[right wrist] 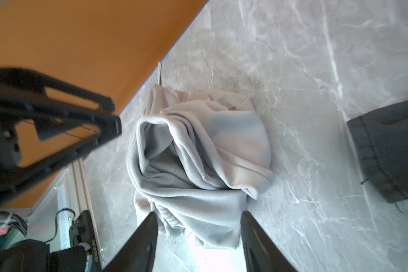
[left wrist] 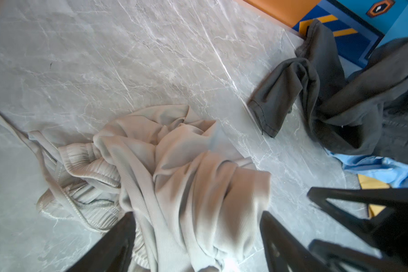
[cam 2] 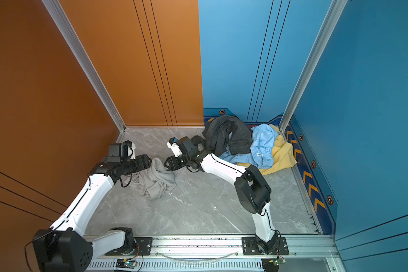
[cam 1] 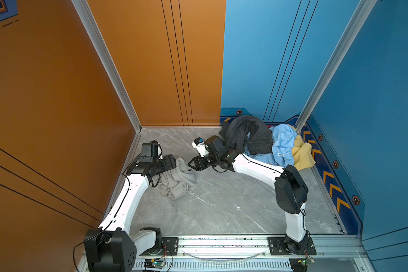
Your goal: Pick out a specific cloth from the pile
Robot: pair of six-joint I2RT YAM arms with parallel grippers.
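**Bimanual cell, seen from above and from both wrists.** Nearest the camera, along the bottom edge of both top views, an aluminium rail [cam 1: 222, 243] is carrying the bases of the two arms. Beyond it, the grey marbled floor [cam 1: 222, 207] is spreading across the lower middle of the frame.

Left of centre, the cloth [cam 1: 178, 183], a light grey ribbed garment, is lying crumpled in a loose heap on the floor, well apart from the pile [cam 1: 272, 143]. The left gripper [left wrist: 196, 213] is hanging over the cloth's left part. In the left wrist view its jaws are standing wide apart, with folds of the cloth lying loose between them. The right gripper [cam 1: 191, 165] is pointing at the cloth's upper right edge, just beside it. In the right wrist view its jaws are likewise standing apart, framing the heap and gripping nothing.

Farther back, a hemmed end of the dark charcoal garment [cam 1: 245, 134] is lying on the floor between the cloth and the pile. The pile itself is resting in the upper right corner of the floor, against the blue wall [cam 1: 257, 70]. The charcoal garment is lying on top at its left, a light blue shirt [cam 1: 283, 146] is lying at its middle, and a pale yellow piece [cam 1: 304, 156] is spreading at its right. Behind the cloth, the orange wall [cam 1: 156, 70] is closing the far left.
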